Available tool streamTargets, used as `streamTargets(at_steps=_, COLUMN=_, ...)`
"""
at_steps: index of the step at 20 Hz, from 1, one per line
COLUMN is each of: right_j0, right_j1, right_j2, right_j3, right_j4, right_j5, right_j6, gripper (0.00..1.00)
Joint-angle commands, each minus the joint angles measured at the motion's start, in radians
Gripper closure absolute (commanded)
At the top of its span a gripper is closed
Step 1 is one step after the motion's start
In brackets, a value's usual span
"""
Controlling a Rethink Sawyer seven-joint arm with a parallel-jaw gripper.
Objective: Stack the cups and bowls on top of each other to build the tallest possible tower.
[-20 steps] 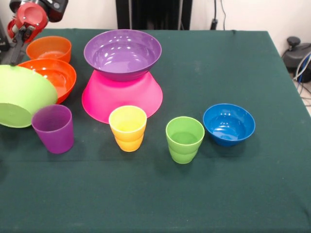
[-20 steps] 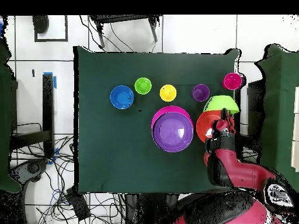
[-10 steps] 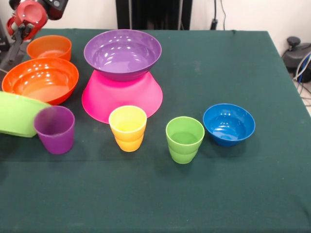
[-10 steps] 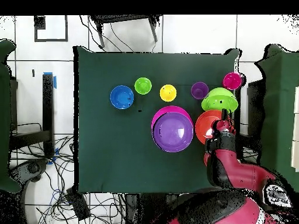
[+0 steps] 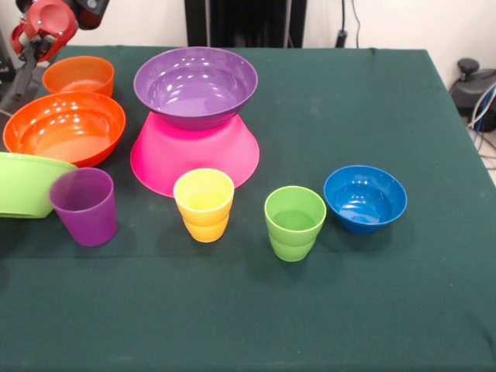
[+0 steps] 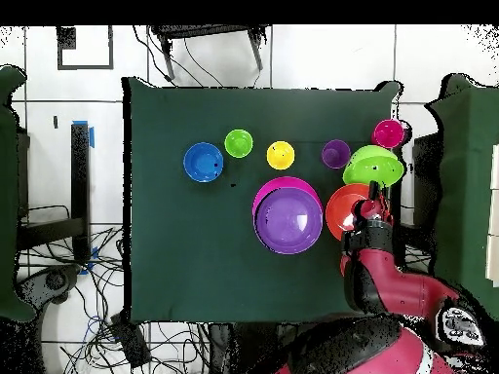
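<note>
Nearest the front camera stand the green cup (image 5: 294, 222), yellow cup (image 5: 204, 204) and purple cup (image 5: 84, 205), with the small blue bowl (image 5: 365, 198) beside the green one. Behind the purple cup the lime green bowl (image 5: 23, 184) sits on the cloth, apart from the tower (image 5: 195, 116), which is only the purple bowl on the inverted pink one. Beyond lie the large orange bowl (image 5: 65, 129) and small orange bowl (image 5: 78, 76). The gripper (image 6: 370, 207) hangs over that corner; its jaw state cannot be told. Judgement: the lime bowl's placement is in hand; next calls for gripping its rim.
</note>
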Motion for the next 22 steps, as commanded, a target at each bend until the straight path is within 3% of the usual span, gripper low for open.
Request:
streamTargets(at_steps=1, right_j0=0.044, right_j1=0.044, right_j2=0.070, right_j3=0.024, right_j4=0.036, right_j5=0.004, right_j6=0.001, gripper=1.00)
streamTargets(at_steps=7, right_j0=0.041, right_j1=0.027, right_j2=0.089, right_j3=-0.008, right_j4=-0.018, right_j5=0.064, right_j6=0.037, gripper=1.00)
streamTargets(at_steps=13, right_j0=0.056, right_j1=0.043, right_j2=0.078, right_j3=-0.039, right_j4=-0.010, right_j5=0.052, right_j6=-0.011, gripper=1.00)
streamTargets(at_steps=14, right_j0=0.056, right_j1=0.045, right_j2=0.080, right_j3=-0.044, right_j4=-0.014, right_j5=0.049, right_j6=-0.012, gripper=0.00)
streamTargets(at_steps=22, right_j0=0.039, right_j1=0.040, right_j2=0.118, right_j3=-0.059, right_j4=-0.061, right_j5=0.081, right_j6=0.059, gripper=0.00)
